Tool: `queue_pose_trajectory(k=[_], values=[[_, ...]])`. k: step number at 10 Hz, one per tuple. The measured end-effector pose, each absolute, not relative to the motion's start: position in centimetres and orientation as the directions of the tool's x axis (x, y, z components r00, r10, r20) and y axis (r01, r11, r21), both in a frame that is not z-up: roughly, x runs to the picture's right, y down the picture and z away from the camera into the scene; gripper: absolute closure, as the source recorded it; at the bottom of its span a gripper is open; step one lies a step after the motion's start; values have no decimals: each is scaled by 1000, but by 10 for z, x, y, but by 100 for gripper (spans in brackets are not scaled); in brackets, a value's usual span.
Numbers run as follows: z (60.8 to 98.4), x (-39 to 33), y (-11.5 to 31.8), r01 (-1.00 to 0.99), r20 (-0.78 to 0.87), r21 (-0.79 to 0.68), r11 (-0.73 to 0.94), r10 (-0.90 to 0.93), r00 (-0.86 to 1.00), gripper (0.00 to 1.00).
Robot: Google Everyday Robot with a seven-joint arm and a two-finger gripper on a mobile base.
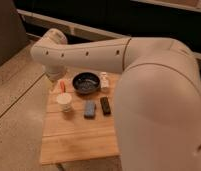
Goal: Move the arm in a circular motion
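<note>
The cream-white arm (144, 85) fills the right side of the camera view. A thick segment with a row of small dark holes reaches left to a rounded joint (51, 42). Below that joint its end hangs down over the far left corner of the wooden table (79, 137). The gripper (56, 77) is at that end, mostly hidden behind the joint.
On the table stand a dark bowl (85, 82), a small white bottle (104, 81), a white cup (64, 102), a blue sponge (89, 109), a black object (105, 105) and a small orange thing (62, 86). Speckled floor lies to the left, a dark wall behind.
</note>
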State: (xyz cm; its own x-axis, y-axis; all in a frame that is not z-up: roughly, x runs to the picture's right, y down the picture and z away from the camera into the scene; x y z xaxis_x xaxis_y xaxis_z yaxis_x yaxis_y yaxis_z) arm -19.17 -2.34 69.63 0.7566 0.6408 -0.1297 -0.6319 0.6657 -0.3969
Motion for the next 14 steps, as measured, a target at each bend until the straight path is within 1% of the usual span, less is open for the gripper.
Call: queue_pose_trajectory(k=[2, 4, 5, 7, 9, 12, 14], values=[[684, -168, -9, -625, -116, -404, 668, 640, 760, 35], [684, -124, -21, -683, -131, -368, 631, 692, 710, 35], [686, -104, -31, -718, -141, -343, 606, 722, 677, 35], [695, -44, -73, -819, -161, -254, 515, 812, 561, 35], [705, -13, -111, -879, -168, -185, 440, 867, 470, 35], [726, -15, -154, -913, -178, -105, 393, 896, 406, 35], [739, -47, -172, -915, -191, -88, 393, 895, 403, 35]])
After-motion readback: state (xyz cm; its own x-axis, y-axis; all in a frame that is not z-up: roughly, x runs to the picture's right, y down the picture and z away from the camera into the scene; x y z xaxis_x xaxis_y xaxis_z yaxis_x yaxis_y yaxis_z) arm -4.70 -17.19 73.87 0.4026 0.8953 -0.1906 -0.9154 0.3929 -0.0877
